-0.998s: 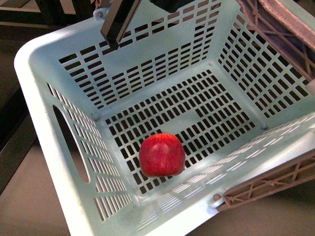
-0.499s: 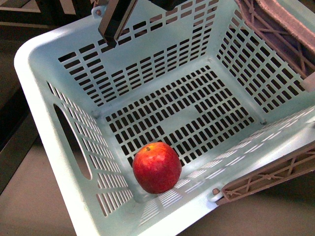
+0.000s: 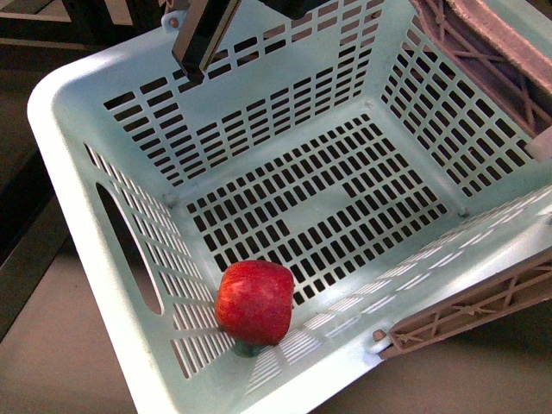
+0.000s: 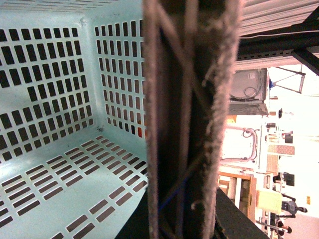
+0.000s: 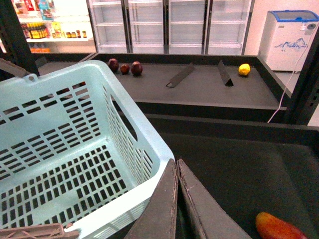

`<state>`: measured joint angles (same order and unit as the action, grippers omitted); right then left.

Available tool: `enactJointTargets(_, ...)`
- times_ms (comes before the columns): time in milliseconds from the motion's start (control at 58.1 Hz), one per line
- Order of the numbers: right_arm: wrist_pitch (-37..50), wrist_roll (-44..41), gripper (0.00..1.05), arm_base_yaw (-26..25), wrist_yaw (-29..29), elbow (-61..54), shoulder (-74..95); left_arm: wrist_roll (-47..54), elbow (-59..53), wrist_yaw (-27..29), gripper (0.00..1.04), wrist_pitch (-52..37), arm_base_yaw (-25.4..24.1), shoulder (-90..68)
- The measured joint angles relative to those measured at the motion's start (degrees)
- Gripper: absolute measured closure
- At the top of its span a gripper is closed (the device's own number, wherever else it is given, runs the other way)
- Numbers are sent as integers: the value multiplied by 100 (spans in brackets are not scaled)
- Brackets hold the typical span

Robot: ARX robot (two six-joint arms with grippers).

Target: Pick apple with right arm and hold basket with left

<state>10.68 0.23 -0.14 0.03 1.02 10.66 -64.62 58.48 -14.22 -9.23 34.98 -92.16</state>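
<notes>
Your apple lies inside the basket, on the slotted floor in the near corner, touching the wall with the oval cutout. In your front view the basket sits tilted. Your right gripper is outside the basket, just beside its rim, with its fingers pressed together and nothing between them. A brown latticed handle fills your left wrist view close up, so you cannot tell how far the left gripper is open or whether it grips anything. An orange-red fruit lies on the dark shelf near the right gripper
</notes>
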Motion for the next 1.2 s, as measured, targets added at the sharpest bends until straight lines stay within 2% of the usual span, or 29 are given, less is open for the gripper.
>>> enactJointTargets(52, -83, 0, 103, 2, -2, 0, -83, 2, 0, -11, 98, 0, 0, 0)
enactJointTargets(155, -975, -2, 103, 2, 2, 0, -817, 2, 0, -15, 98, 0, 0, 0)
enactJointTargets(327, -1058, -9, 102, 4, 0, 0, -1023, -9, 0, 9, 98, 0, -2, -2)
enactJointTargets(344, -1058, -7, 100, 4, -2, 0, -1023, -9, 0, 7, 98, 0, -2, -2)
enactJointTargets(464, -1058, -7, 67, 4, 0, 0, -1025, -4, 0, 7, 98, 0, -2, -2)
enactJointTargets(619, -1058, -7, 41, 4, 0, 0, -1027, 0, 0, 7, 98, 0, -2, -2)
enactJointTargets(654, -1058, -7, 35, 4, 0, 0, -1027, -37, 15, 289, 98, 59, 42, -2)
enactJointTargets(740, -1058, -7, 21, 4, -4, 0, -1027, -520, 118, 1895, 98, 227, 184, -57)
enactJointTargets(774, -1058, -7, 16, 4, -7, 0, -1027, -686, 149, 2299, 98, 201, 186, -87)
enactJointTargets(843, -1058, -4, 7, 4, 2, 0, -1034, -868, 227, 2686, 98, 157, 48, -136)
enactJointTargets(946, -1060, -4, 9, 4, 2, 0, -1034, -1038, 295, 2780, 98, 90, -299, -184)
enactJointTargets(1204, -1060, -7, 9, 4, 0, 0, -1034, -1923, 219, 2559, 98, -291, -1176, -382)
